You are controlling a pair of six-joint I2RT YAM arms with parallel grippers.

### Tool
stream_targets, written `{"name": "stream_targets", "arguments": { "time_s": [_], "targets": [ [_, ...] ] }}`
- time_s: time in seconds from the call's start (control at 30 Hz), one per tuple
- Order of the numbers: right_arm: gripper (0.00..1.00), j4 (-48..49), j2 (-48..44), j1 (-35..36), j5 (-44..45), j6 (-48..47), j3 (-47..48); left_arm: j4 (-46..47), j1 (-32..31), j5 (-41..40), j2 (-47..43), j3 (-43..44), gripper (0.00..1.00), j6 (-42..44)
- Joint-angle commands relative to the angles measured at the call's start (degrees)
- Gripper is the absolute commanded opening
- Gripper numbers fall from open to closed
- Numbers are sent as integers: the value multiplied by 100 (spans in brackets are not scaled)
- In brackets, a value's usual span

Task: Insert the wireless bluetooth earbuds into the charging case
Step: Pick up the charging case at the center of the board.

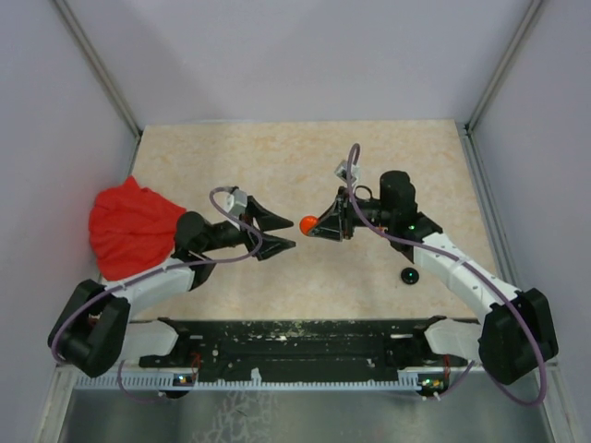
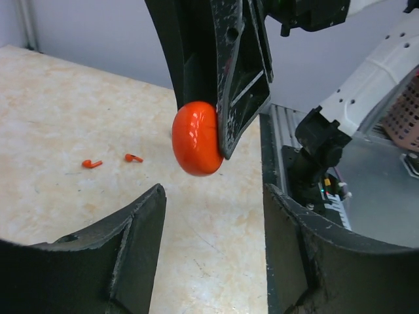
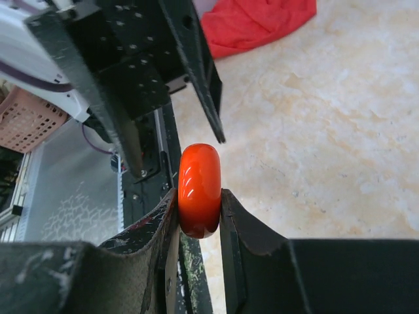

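Gripping 1 orange charging case, right fingers face parted left fingers; 2 orange earbuds lie loose.

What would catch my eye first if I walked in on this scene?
Most likely the glossy orange case, pinched edge-on in the right gripper above the middle of the table, with the left gripper open and facing it. Next comes the crumpled red cloth by the table's left edge. Easy to miss are two tiny orange earbuds lying apart on the pale tabletop.
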Motion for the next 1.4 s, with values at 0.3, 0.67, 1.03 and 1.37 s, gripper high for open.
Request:
{"name": "stream_targets", "arguments": {
  "time_s": [0.3,0.67,1.03,1.37],
  "targets": [
    [5,988,-231,353,-675,-159,-52,1728,174,1334,812,344,60,-1719],
    [5,764,-80,530,-594,-373,61,823,162,1226,552,555,55,-1349],
    [5,382,-72,595,-401,-645,204,49,155,1294,420,709,36,-987],
    [4,-224,-36,684,-325,-1042,447,-1656,38,1454,116,1064,33,-7]
  ]
}}
